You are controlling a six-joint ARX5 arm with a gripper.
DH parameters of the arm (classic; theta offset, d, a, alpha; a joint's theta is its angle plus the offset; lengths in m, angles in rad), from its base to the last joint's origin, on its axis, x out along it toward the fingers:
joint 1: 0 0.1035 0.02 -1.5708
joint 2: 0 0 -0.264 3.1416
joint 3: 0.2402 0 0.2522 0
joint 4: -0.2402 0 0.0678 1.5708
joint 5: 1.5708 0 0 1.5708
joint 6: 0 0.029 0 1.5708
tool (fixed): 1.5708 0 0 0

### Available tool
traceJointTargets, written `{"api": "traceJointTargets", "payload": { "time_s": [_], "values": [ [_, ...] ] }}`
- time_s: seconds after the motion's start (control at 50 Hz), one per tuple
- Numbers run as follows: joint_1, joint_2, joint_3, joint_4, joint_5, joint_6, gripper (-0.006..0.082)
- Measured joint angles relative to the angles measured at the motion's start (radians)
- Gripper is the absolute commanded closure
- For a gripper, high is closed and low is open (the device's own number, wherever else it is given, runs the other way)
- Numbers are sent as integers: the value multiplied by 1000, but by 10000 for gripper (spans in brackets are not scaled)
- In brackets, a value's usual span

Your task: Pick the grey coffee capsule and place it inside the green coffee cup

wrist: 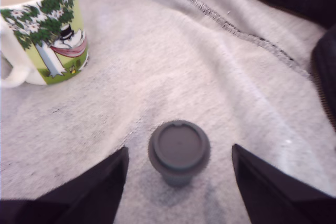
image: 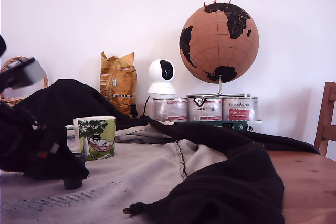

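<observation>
On a table draped in grey cloth (image: 152,174) and black cloth (image: 231,182), before a white wall and a cork globe (image: 219,42): the gripper (wrist: 178,163) spread wide and empty, jaws either side of the grey coffee capsule (wrist: 179,150), standing rim-up on the cloth near the green coffee cup (wrist: 44,30). Best closed squarely on the tapered body below the rim, then lifted clear of the mug's lip. Red-labelled tins (image: 205,108) behind, lettering too small to read.
</observation>
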Motion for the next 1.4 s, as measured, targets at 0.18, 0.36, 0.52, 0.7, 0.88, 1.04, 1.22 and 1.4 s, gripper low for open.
{"api": "traceJointTargets", "payload": {
  "time_s": [0.18,0.36,0.52,0.7,0.88,1.04,1.22,1.4],
  "values": [
    [0,10,36,16,14,0,623],
    [0,10,118,67,71,0,623],
    [0,10,268,57,76,0,623],
    [16,9,412,-20,41,32,623],
    [103,9,471,-124,35,53,623],
    [180,9,472,-145,35,53,622],
    [197,9,472,-146,44,53,618],
    [190,24,472,-132,61,53,195]
  ]
}}
